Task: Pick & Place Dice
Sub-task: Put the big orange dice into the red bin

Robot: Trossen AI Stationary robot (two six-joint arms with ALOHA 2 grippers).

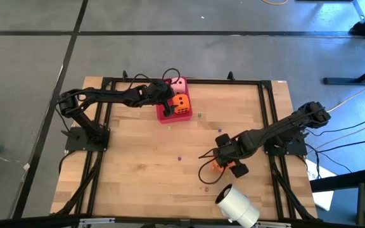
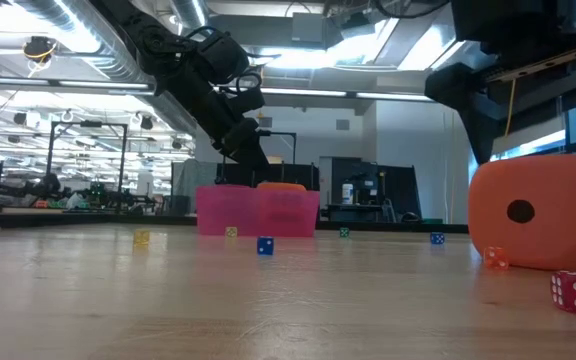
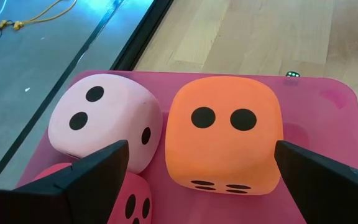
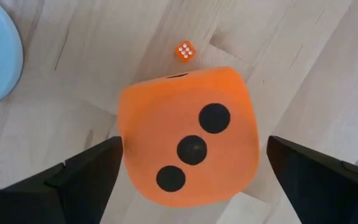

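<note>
Right gripper (image 4: 191, 168) spread wide, poised over the loose orange die (image 4: 188, 137) at table's 4 o'clock. Looks soft, light, compressible: pinch opposite flat faces. Left gripper (image 3: 197, 174) apart above tray (image 3: 328, 124) at 12.

A large open lab or workshop is shown: exposed ceiling ducts (image 2: 78, 45), strip lights (image 2: 308, 93) and distant workbenches (image 2: 58, 195) are seen beyond the wooden counter (image 2: 268, 300).
</note>
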